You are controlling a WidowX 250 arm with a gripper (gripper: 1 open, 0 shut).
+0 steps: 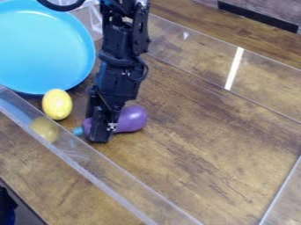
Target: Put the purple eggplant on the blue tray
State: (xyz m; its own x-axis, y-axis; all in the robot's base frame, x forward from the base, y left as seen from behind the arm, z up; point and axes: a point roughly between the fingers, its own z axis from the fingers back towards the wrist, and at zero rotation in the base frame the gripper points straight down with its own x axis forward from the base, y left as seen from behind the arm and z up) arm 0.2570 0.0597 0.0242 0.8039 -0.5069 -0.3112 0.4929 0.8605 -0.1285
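Observation:
The purple eggplant (132, 119) lies on the wooden table, its teal stem end pointing left and mostly hidden behind the arm. My black gripper (102, 130) reaches down from above and is shut on the eggplant's stem end, its fingertips low at the table. The blue tray (41, 48) is a large round dish at the upper left, empty, its rim a short way up and left of the gripper.
A yellow lemon-like ball (56, 104) rests against the tray's lower rim, just left of the gripper. A clear plastic wall (70, 154) runs diagonally along the table's front left edge. Bare wooden tabletop (223, 132) stretches to the right.

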